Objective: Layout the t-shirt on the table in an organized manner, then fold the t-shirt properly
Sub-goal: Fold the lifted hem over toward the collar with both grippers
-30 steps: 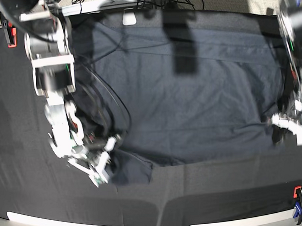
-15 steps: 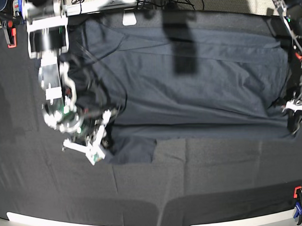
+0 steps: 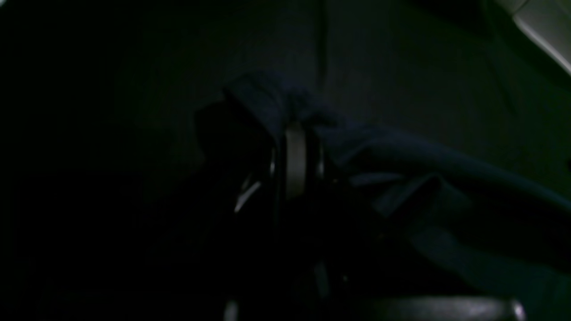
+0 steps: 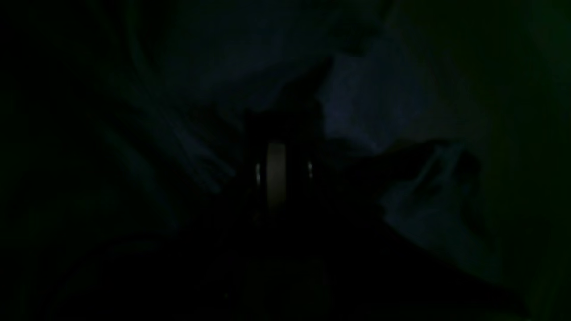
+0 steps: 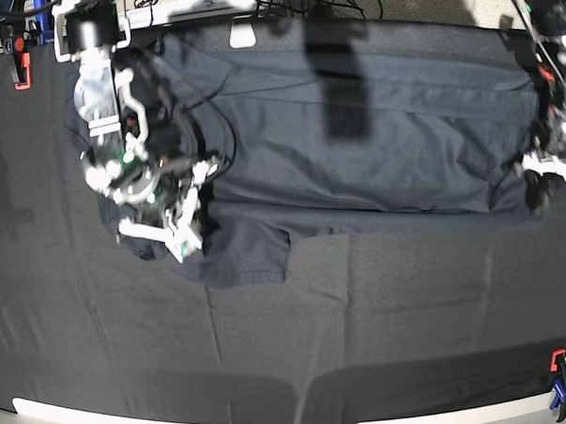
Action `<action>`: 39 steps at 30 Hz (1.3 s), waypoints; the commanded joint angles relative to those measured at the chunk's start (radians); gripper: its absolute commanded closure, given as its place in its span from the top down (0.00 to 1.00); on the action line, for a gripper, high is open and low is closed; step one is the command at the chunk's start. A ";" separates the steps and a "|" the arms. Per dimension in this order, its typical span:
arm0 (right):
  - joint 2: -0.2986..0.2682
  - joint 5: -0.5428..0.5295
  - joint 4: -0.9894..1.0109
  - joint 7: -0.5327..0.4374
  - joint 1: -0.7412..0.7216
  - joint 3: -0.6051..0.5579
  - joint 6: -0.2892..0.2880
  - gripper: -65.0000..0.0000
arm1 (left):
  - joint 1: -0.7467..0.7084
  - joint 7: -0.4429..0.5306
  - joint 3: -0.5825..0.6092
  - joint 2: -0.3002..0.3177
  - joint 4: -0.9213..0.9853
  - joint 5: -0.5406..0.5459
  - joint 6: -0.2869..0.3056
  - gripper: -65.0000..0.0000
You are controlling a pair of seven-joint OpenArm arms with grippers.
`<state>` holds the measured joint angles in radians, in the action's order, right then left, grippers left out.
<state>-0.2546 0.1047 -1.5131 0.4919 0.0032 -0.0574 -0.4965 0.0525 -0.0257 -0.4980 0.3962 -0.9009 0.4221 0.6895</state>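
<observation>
From my base view, I see the right gripper [image 5: 185, 237] low over the t-shirt [image 5: 355, 143], at its end nearest the red clamp [image 5: 20, 69], with the white arm reaching down from the far edge of the table [image 5: 382, 339]. Its fingers are pressed together and in the right wrist view dark cloth is bunched around them, so I take it as pinching the t-shirt. The left gripper [image 5: 542, 177] is at the opposite end of the t-shirt, also low, wrist bent down. In the left wrist view its fingers [image 3: 294, 156] are closed on a fold of navy cloth.

The t-shirt lies spread wide across the far half of the table, dark navy, with long creases and one sleeve [image 5: 252, 256] sticking toward the near edge. Both wrist views are very dark. I can read no label or writing.
</observation>
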 commanded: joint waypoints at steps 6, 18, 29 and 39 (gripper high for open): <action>-0.009 0.001 -0.019 -0.012 0.029 0.006 0.012 0.00 | -0.012 0.026 -0.006 0.023 -0.017 0.016 0.009 0.00; -0.009 0.001 -0.019 -0.011 0.039 0.008 0.056 0.00 | -0.036 0.025 -0.006 0.023 -0.017 -0.013 0.009 0.00; -0.015 -0.090 -0.053 -0.051 0.031 0.203 0.053 0.00 | 0.100 0.093 -0.005 0.036 -0.017 -0.084 0.009 0.00; -0.023 -0.090 -0.053 -0.089 0.016 0.206 0.051 0.00 | 0.307 0.042 0.069 0.045 -0.017 -0.119 -0.074 0.00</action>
<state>-0.2611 0.0036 -1.5475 0.4267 0.0399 0.1394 -0.4599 0.3267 -0.0303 -0.4225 0.4114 -0.8993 0.2798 0.6315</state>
